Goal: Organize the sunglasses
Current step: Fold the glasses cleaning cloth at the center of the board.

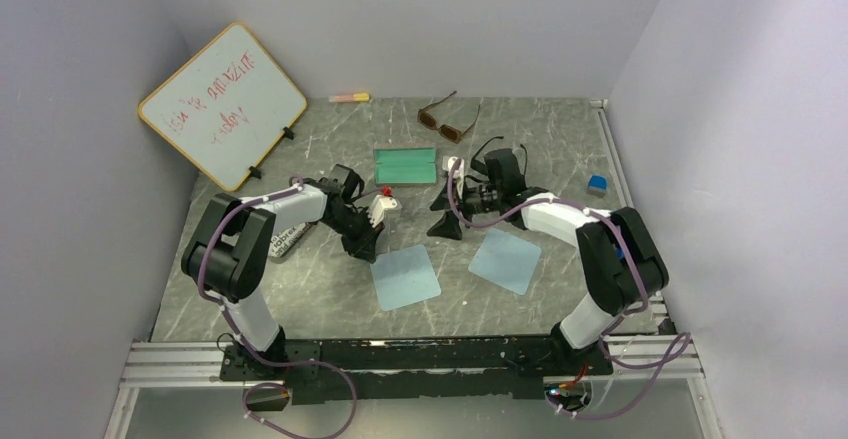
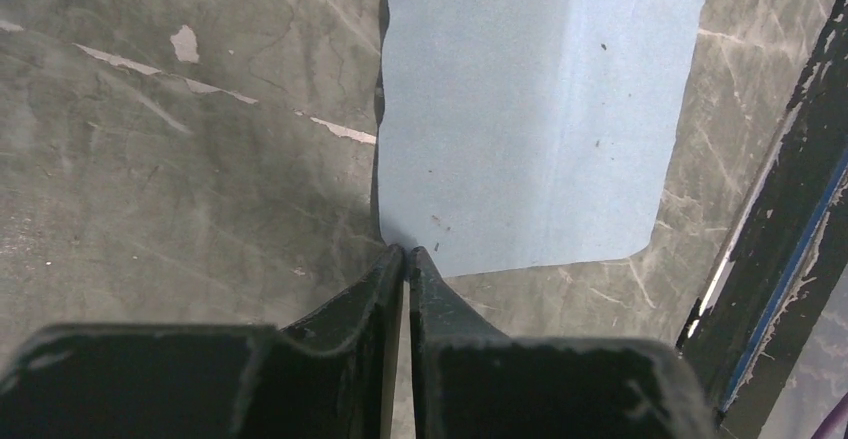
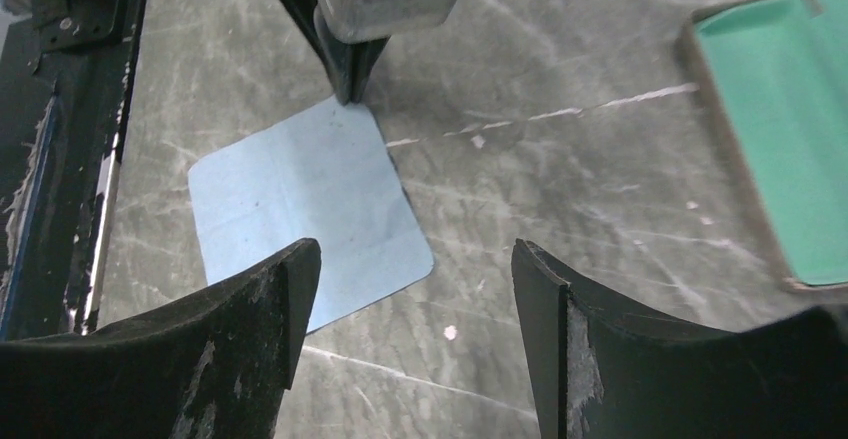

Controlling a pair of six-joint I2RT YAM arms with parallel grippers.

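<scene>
Barely begun: no sunglasses put away yet.
The left gripper (image 2: 407, 254) is pinched nearly shut on a corner of the left blue cloth (image 2: 530, 109). Mid-table the green-lined case (image 1: 405, 166) lies open and empty, with the brown sunglasses (image 1: 447, 119) loose just beyond, far side. The right gripper (image 3: 415, 259) gapes wide, holding nothing.

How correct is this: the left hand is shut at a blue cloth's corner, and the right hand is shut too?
Wrong on the right hand: the right wrist view shows it open, fingers wide apart. The left hand is shut at the corner of the blue cloth.
</scene>
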